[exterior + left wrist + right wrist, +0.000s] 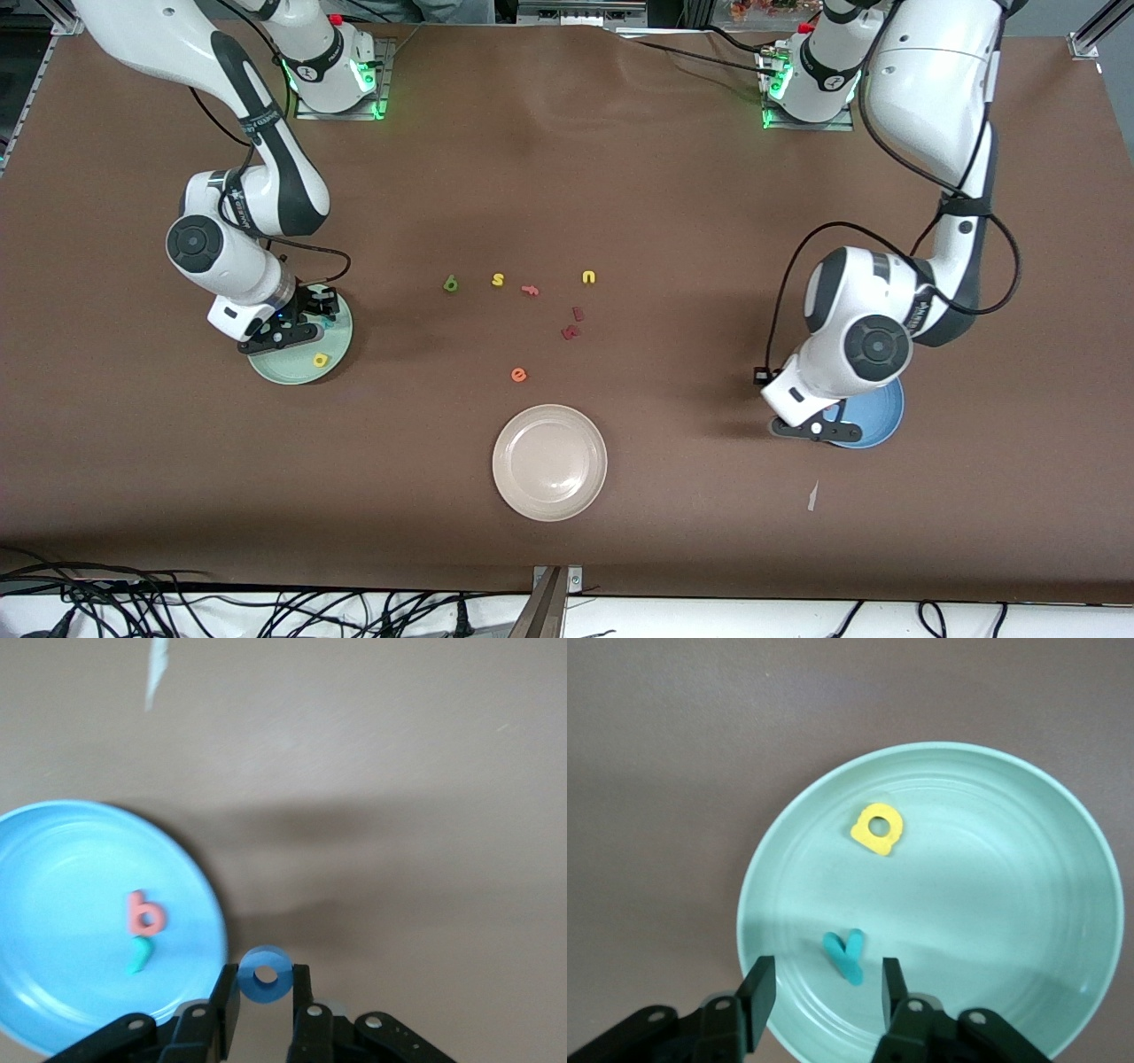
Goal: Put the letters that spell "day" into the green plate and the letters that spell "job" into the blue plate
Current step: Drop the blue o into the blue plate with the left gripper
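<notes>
Right gripper (822, 992) hung over the green plate (1028, 904), fingers released; two letters lay in it, yellow "a" (877, 829) and teal "y" (845, 955). Left gripper (264, 1010) grasped the blue "o" (265, 974) beside the blue plate (53, 868), which held two: salmon "b" (144, 914) and teal "j" (139, 957). Green "d" (451, 283) sat on the desk (620, 177) with six stray letters.

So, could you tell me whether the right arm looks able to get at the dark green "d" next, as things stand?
Probably yes. The right gripper is open over the green plate, with the teal "y" lying between its fingers, so it carries nothing. The dark green "d" lies alone on bare table toward that arm's end.
</notes>
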Robot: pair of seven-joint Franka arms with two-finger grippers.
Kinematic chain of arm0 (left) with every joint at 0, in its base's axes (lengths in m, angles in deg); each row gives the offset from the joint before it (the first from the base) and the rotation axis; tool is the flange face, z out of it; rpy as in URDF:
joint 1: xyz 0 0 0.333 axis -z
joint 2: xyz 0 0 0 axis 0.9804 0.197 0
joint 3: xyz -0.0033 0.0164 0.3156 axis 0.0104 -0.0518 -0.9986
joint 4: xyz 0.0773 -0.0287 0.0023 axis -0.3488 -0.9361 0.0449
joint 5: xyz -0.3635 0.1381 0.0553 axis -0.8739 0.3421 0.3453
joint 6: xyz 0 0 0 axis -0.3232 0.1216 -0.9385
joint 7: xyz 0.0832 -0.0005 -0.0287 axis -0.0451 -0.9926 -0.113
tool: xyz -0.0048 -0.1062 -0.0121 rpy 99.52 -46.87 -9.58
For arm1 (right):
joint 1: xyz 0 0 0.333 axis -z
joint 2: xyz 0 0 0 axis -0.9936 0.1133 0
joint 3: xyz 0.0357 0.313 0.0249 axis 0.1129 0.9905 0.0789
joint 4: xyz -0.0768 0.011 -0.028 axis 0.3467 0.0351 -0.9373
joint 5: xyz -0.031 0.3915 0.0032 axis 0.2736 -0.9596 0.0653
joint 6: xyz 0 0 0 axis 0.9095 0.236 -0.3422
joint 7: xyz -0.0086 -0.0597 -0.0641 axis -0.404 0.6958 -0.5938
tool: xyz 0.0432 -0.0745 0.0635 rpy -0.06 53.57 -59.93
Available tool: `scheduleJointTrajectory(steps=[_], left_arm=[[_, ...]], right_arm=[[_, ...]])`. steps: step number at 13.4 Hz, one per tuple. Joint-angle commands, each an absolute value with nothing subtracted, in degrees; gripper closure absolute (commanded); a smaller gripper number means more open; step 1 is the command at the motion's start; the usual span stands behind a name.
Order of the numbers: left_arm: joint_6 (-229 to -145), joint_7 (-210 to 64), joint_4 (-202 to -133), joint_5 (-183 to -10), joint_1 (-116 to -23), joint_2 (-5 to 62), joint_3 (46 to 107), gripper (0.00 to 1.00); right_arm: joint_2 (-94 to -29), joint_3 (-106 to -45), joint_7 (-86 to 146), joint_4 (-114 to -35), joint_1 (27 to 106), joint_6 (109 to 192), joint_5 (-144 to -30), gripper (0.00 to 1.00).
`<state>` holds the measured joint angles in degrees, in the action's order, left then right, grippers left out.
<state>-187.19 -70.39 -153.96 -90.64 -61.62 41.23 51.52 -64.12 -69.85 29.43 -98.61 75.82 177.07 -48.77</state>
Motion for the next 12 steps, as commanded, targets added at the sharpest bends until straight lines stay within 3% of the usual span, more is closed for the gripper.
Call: scheduleJointTrajectory(steps=[1, 6, 7, 8, 9, 12], left_arm=[[-189.6, -63.8, -163.2, -90.1, -65.3, 34.8, 52.4, 0.88], [-200.2, -59.3, -169.8, -89.5, -67.9, 35.2, 52.4, 0.85], [-200.2, -59.3, -169.5, -89.5, -67.9, 35.6, 52.4, 0.67], [-200.3, -59.8, -169.2, -90.3, -68.0, 35.7, 52.4, 0.24], [-200.3, -60.0, -168.5, -90.6, -68.5, 35.7, 52.4, 0.0], [-195.7, -60.6, -163.0, -90.6, -68.8, 35.2, 52.4, 0.0]], right_arm=[[-65.9, -67.6, 20.6, -99.4, 73.3, 177.6, -49.0, 0.43], [-64.9, -67.6, -0.7, -99.2, 64.2, 179.7, -49.3, 0.43], [-64.4, -67.6, -3.9, -99.2, 62.7, 180.7, -49.3, 0.43], [-63.9, -67.6, -7.1, -99.3, 61.6, 181.4, -49.3, 0.43], [-63.1, -67.6, -10.6, -99.4, 60.2, 182.3, -49.4, 0.43], [-59.7, -67.6, -21.2, -99.4, 56.6, 186.9, -49.3, 0.42]])
